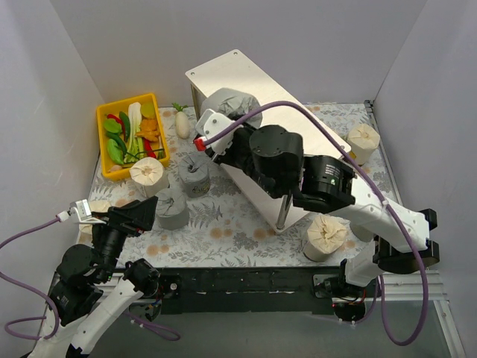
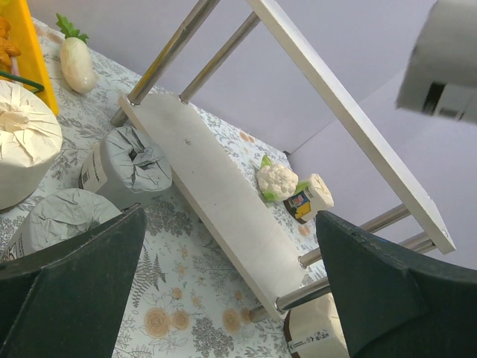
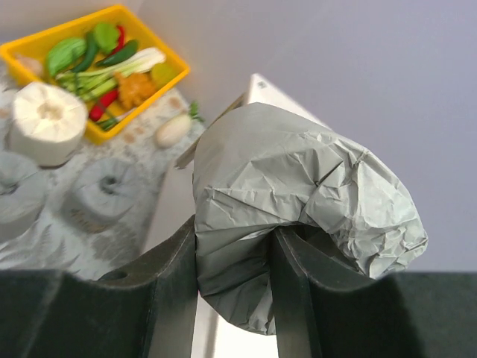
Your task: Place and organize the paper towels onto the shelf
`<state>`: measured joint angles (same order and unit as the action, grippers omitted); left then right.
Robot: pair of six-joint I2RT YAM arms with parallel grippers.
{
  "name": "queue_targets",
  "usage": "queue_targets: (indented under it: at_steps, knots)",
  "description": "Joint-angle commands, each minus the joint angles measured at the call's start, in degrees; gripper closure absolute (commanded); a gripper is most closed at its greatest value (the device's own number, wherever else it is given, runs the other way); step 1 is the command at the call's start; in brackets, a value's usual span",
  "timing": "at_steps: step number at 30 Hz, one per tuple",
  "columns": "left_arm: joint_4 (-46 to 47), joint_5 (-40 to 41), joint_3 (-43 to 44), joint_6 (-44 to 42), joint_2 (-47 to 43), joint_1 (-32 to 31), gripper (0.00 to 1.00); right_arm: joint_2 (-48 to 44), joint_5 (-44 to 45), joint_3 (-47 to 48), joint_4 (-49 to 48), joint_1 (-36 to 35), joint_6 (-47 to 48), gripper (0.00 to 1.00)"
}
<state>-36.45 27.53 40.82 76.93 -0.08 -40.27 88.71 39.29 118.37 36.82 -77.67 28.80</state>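
My right gripper (image 1: 226,117) is shut on a grey paper towel roll (image 1: 234,103) and holds it over the far left end of the shelf's top board (image 1: 246,74). In the right wrist view the fingers (image 3: 168,298) pinch the roll's crumpled wrapping (image 3: 298,186) above the shelf (image 3: 261,88). My left gripper (image 1: 138,215) is open and empty, raised at the near left, beside a grey roll (image 1: 171,210). Another grey roll (image 1: 195,173) and a cream roll (image 1: 147,175) stand on the mat. Cream rolls stand at the near right (image 1: 325,237) and far right (image 1: 363,142).
A yellow bin of vegetables (image 1: 104,119) sits at the far left, with a white radish (image 1: 182,123) next to it. In the left wrist view the shelf's lower board (image 2: 223,201) is bare; a cauliflower (image 2: 277,179) and a labelled cream roll lie behind it.
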Motion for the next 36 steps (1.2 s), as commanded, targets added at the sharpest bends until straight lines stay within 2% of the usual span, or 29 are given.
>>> queue_targets:
  at_steps: [1, 6, 14, 36]
  knots:
    - [-0.64, 0.77, -0.30, -0.11, -1.59, -0.16, 0.02, -0.47, 8.07, 1.77, -12.21, -0.11, 11.36, 0.73]
    - [-0.56, 0.68, -0.30, -0.20, -1.51, -0.16, 0.02, 1.47, 8.96, 5.03, -7.56, 2.60, 12.78, 0.71]
    - [-0.64, 0.60, -0.39, -0.20, -2.03, -0.16, 0.02, 3.40, 5.10, 5.12, -2.99, 9.19, 9.18, 0.70]
    - [-0.64, 0.86, -0.39, -0.20, -2.91, -0.16, 0.02, 6.21, 2.29, 2.31, -4.82, 14.47, 11.81, 0.61]
